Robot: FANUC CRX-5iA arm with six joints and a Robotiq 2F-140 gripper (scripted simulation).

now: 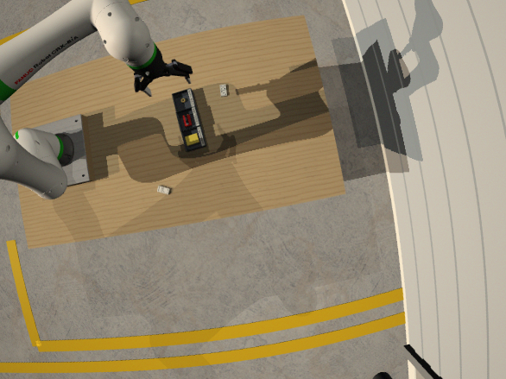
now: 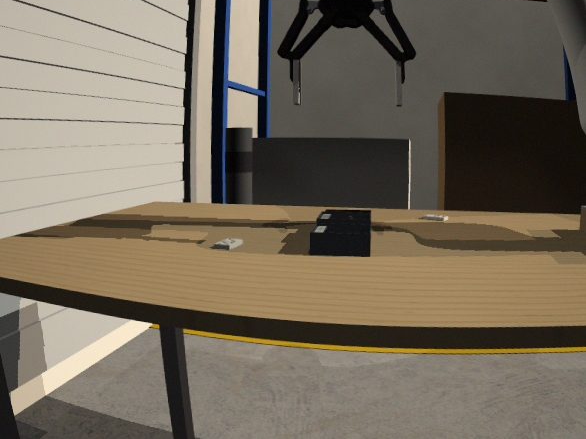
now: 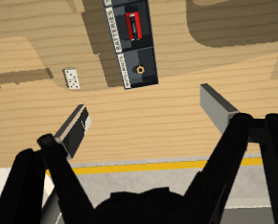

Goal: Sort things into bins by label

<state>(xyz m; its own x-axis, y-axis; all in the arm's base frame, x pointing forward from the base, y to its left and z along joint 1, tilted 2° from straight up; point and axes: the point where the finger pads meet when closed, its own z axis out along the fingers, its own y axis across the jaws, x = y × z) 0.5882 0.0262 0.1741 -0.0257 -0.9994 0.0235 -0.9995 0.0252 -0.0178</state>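
Observation:
My gripper is open and empty, high above the table beside the end bin. Three dark bins stand in a row. The end bin holds a brass nut; its label is too small to read surely. The middle bin, labelled BATTERIES, holds a red and black thing. The third bin holds a yellow block; its label is unreadable. A white domino-like piece with dark dots lies beside the row. Another white piece lies apart, its markings unclear.
The arm's base plate stands at the left end of the wooden table. A pale slatted wall rises beyond the table's far end. The arm's shadows fall across the table.

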